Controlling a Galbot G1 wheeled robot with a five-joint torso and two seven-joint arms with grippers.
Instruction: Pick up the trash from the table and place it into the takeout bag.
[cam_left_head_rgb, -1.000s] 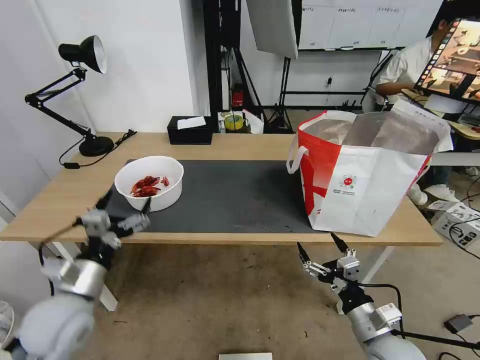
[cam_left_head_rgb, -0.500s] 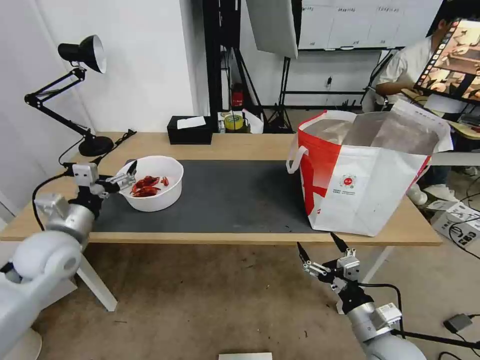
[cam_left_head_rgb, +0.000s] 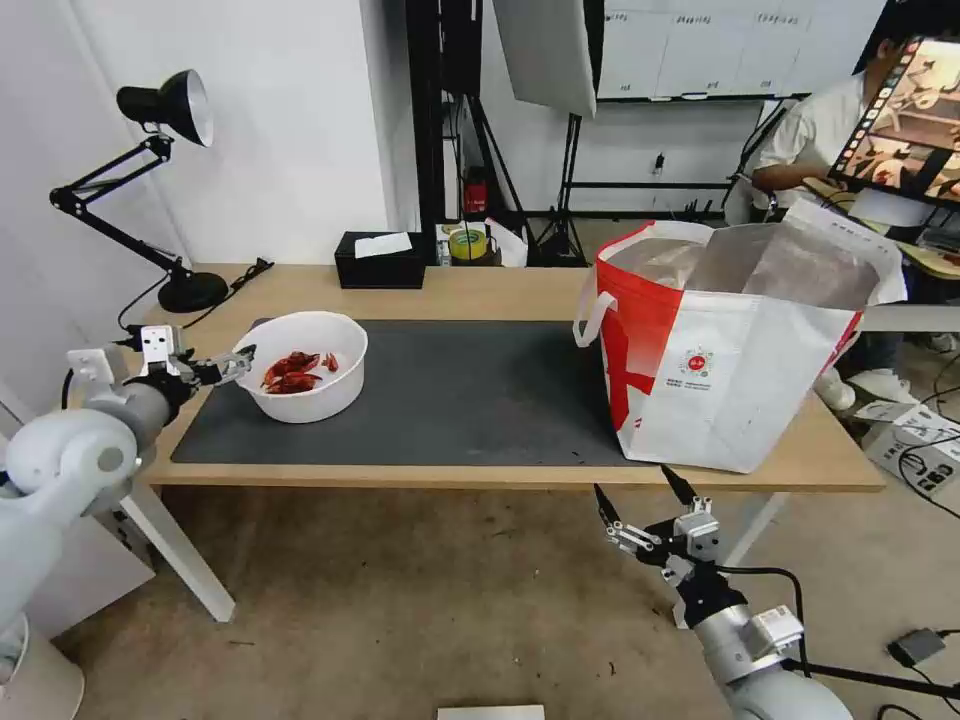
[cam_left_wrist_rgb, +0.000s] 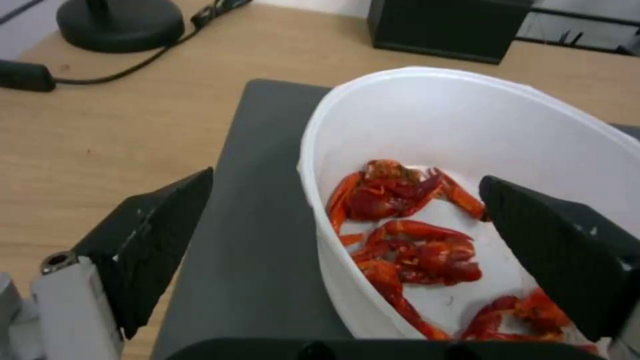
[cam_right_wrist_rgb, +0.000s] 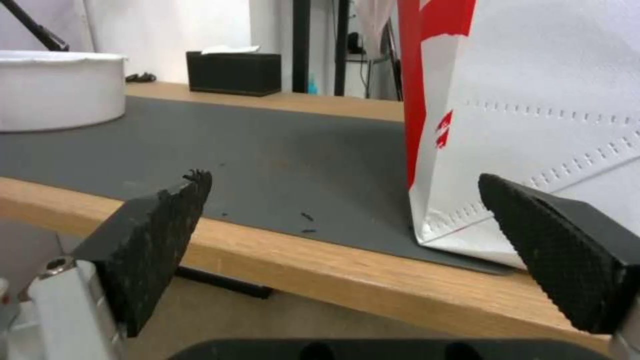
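Note:
The trash in view is a white round bowl (cam_left_head_rgb: 302, 368) of red crayfish shells (cam_left_wrist_rgb: 407, 235), standing on the left part of the dark grey mat (cam_left_head_rgb: 470, 395) on the table (cam_left_head_rgb: 480, 292). My left gripper (cam_left_head_rgb: 228, 364) is open at the bowl's left rim. In the left wrist view (cam_left_wrist_rgb: 345, 176), one finger (cam_left_wrist_rgb: 157, 227) is outside over the mat and the other (cam_left_wrist_rgb: 567, 245) over the bowl's inside. The takeout bag (cam_left_head_rgb: 735, 370) stands open at the table's right end. My right gripper (cam_left_head_rgb: 632, 482) is open in front of the table's front edge, near the bag (cam_right_wrist_rgb: 533, 100).
A black desk lamp (cam_left_head_rgb: 190, 290) with its cable stands at the table's far left corner. A black tissue box (cam_left_head_rgb: 378, 262) sits at the back edge. A person sits at a monitor behind the bag. Cables lie on the floor at the right.
My left arm has come down a little and swung left, bringing its open gripper to the bowl's left rim. The right arm has not moved.

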